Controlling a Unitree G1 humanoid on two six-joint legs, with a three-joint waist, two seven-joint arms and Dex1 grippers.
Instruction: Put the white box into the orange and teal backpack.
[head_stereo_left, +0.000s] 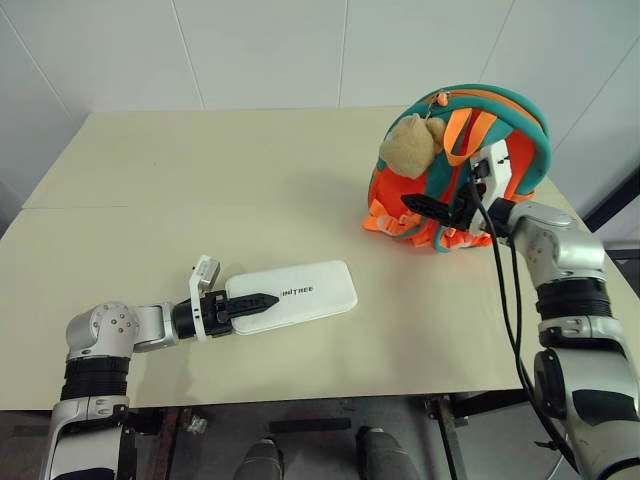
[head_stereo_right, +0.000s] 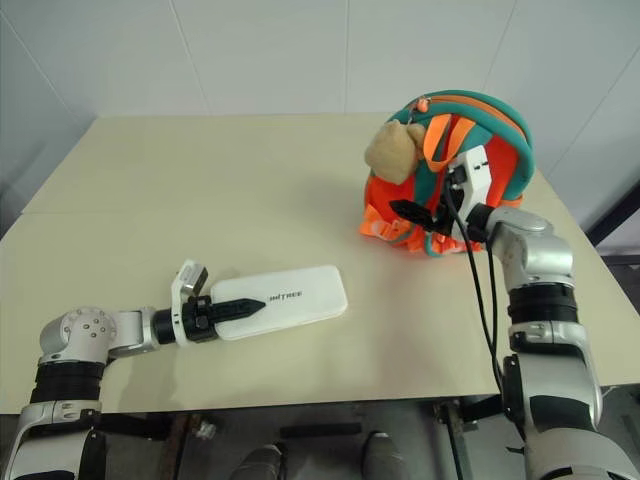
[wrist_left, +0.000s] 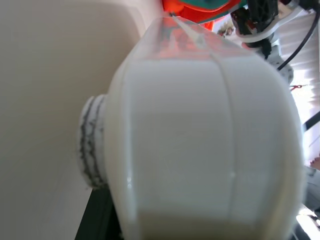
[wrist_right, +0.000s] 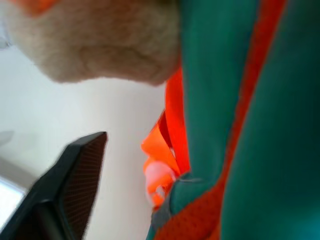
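Observation:
The white box (head_stereo_left: 310, 293) is held just off the table near its front edge, lettering up. My left gripper (head_stereo_left: 268, 300) is shut on the box's left end, one black finger on top. From the left wrist the box (wrist_left: 200, 150) looms close. The orange and teal backpack (head_stereo_left: 515, 130) stands upright at the right rear, a tan plush bear (head_stereo_left: 408, 145) hanging on its front. My right gripper (head_stereo_left: 425, 210) is raised against the backpack's front below the bear, jaws open. One finger (wrist_right: 75, 185) shows beside the teal band (wrist_right: 260, 125); the other finger is hidden.
The cream table (head_stereo_left: 200, 180) has a seam running across its left half and a white wall behind it. A black cable (head_stereo_left: 505, 300) hangs along my right forearm. Orange straps (head_stereo_left: 385, 222) spread on the table at the backpack's foot.

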